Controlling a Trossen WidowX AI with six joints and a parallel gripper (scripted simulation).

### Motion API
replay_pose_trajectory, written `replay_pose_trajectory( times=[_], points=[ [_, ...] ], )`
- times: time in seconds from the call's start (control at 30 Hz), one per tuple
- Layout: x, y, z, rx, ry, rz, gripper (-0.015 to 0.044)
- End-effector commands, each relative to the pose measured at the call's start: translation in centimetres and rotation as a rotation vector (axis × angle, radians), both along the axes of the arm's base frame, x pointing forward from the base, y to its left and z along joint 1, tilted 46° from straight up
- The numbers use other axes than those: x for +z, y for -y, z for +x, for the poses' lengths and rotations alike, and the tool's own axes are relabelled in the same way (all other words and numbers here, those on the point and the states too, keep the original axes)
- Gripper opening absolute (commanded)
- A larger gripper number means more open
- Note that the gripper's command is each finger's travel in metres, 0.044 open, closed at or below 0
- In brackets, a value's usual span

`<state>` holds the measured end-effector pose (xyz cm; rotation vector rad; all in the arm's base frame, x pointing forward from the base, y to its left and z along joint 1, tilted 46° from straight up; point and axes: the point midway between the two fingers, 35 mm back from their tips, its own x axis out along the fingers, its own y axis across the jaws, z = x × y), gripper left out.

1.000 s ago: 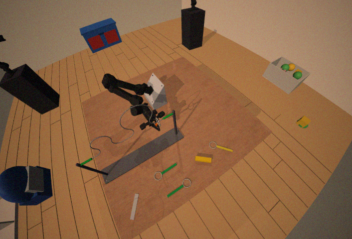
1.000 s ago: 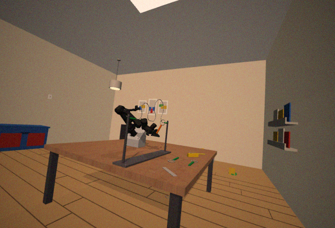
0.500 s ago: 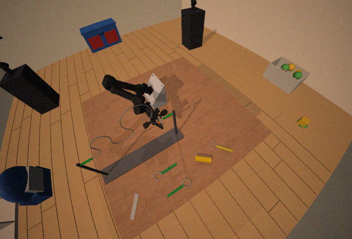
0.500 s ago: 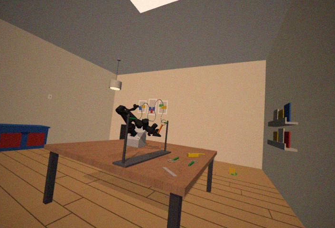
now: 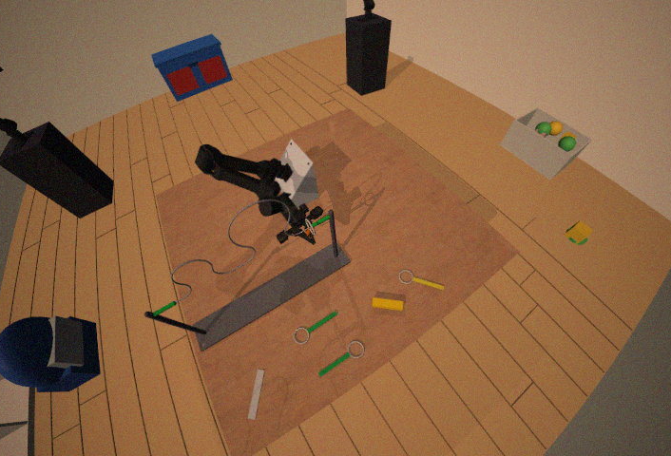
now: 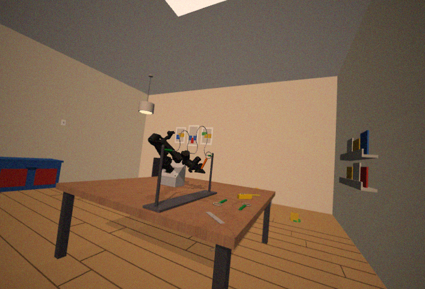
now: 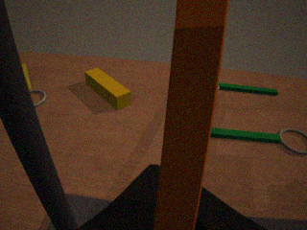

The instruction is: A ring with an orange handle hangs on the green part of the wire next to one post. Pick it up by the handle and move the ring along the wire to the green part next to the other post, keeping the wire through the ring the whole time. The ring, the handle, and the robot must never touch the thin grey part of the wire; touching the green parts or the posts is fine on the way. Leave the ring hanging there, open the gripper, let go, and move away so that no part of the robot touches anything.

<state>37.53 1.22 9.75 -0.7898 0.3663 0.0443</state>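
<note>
Hand [image 5: 308, 237] [image 6: 202, 171] [image 7: 178, 187] is clamped on the orange handle [image 5: 308, 232] [image 6: 203, 163] [image 7: 192, 115], below the wire and angled down, likely to keep the fingers off the thin grey part [image 5: 253, 255] [image 6: 196, 147]. Above it, the ring [image 5: 313, 228] [image 6: 205, 155] is at the green part [image 5: 322, 220] [image 6: 210, 155] by the right-hand post [image 5: 334, 237] [image 6: 211, 173] [image 7: 34, 125]; exact contact unclear. Other post [image 5: 178, 323] [image 6: 159, 183] is well apart, across the wire's bends.

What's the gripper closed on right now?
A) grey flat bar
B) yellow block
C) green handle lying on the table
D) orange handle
D: the wrist view shows the orange handle standing up between the fingers of the gripper, while the yellow block lies off on the table.
</note>
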Motion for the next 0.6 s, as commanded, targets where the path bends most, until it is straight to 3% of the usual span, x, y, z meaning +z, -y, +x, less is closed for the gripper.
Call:
replay_pose_trajectory(
  times=[0.0, 0.57],
  points=[
    [-0.5, -0.3, -0.2, -0.003, -0.007, 0.002, -0.0150],
    [-1.6, -1.1, -0.3, -0.002, -0.006, 0.003, -0.0150]
  ],
)
